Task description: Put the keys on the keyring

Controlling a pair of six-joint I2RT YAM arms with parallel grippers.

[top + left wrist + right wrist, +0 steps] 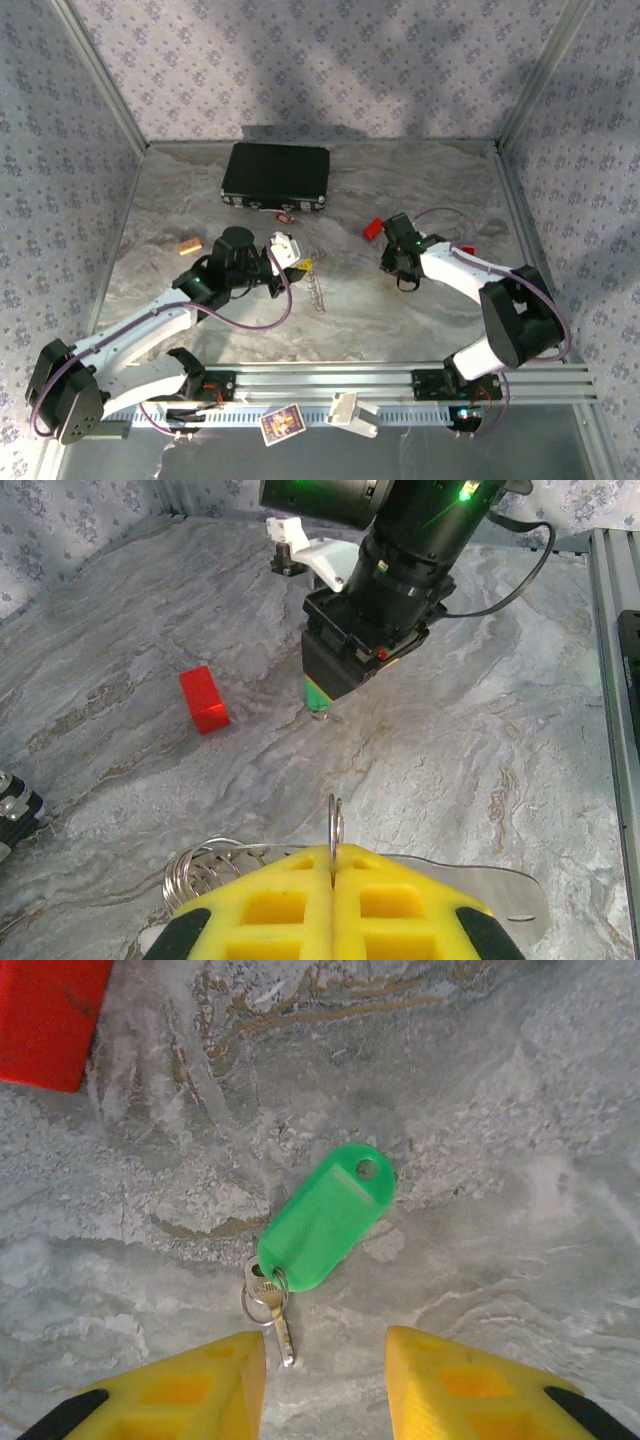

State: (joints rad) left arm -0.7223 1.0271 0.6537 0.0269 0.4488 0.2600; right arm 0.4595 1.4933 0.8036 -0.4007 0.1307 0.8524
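A green-tagged key (pixel 325 1217) lies flat on the marble table, its small metal blade (pixel 278 1320) pointing toward my right gripper (pixel 325 1360). That gripper hangs low over it, open, with the blade just beside the left finger (pixel 200 1380). In the left wrist view the right gripper (pixel 318 702) hovers over the green key (pixel 318 695). My left gripper (pixel 335 865) is shut on a thin metal ring of the keyring (pixel 337 825), whose silvery loops (pixel 200 870) hang to the left. A small red key (pixel 285 214) lies by the black case.
A black case (pixel 276 176) sits at the back. A red block (pixel 371 229) lies just left of the right gripper (pixel 393 262). A wooden block (pixel 190 245) lies left of the left gripper (pixel 290 262). A card (pixel 281 423) rests on the front rail.
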